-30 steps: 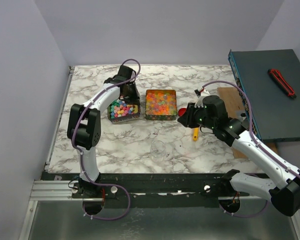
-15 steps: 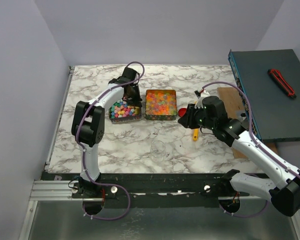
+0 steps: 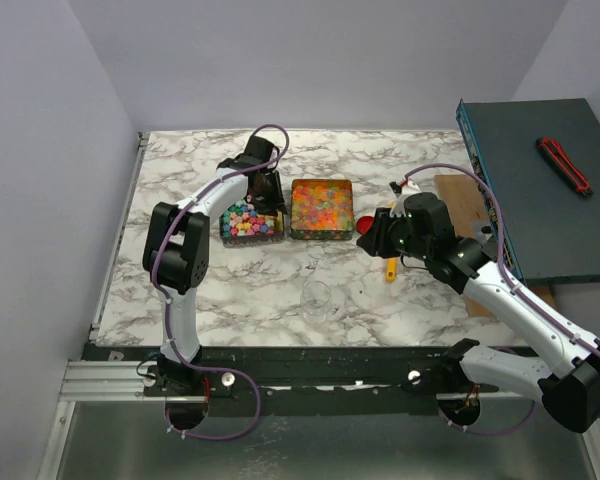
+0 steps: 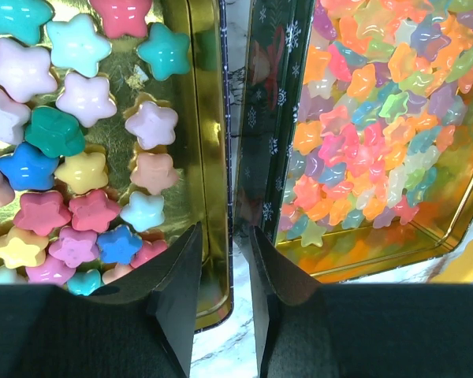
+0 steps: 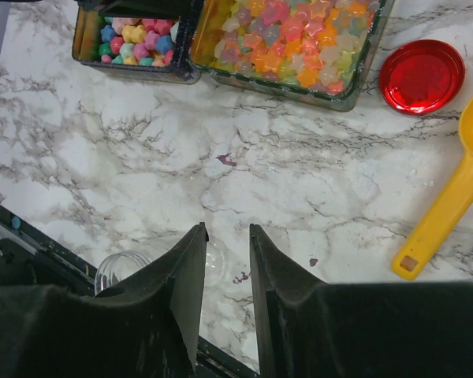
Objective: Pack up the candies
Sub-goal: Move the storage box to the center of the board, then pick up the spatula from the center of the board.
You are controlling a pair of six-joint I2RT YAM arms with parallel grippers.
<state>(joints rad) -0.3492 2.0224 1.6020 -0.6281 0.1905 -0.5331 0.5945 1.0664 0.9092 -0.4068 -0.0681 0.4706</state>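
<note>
- Left wrist: left jaws narrowly apart, straddling the wall of the tin (image 4: 209, 118) of pastel candies (image 4: 71, 118); contact unclear.
- Just beside, jelly candies (image 4: 363, 118) in the neighbouring tin (image 4: 272, 94).
- Right wrist: right jaws slightly apart, empty, above the marble surface (image 5: 299, 197); red cap (image 5: 422, 76) and yellow scoop (image 5: 449, 197) off to the right.

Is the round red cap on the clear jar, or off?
Off. The round red cap lies on the marble tabletop beside the square tin of glossy jelly candies; the clear jar stands apart, uncapped.

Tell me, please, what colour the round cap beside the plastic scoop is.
Glossy red: the round red cap shows best in the right wrist view.
</note>
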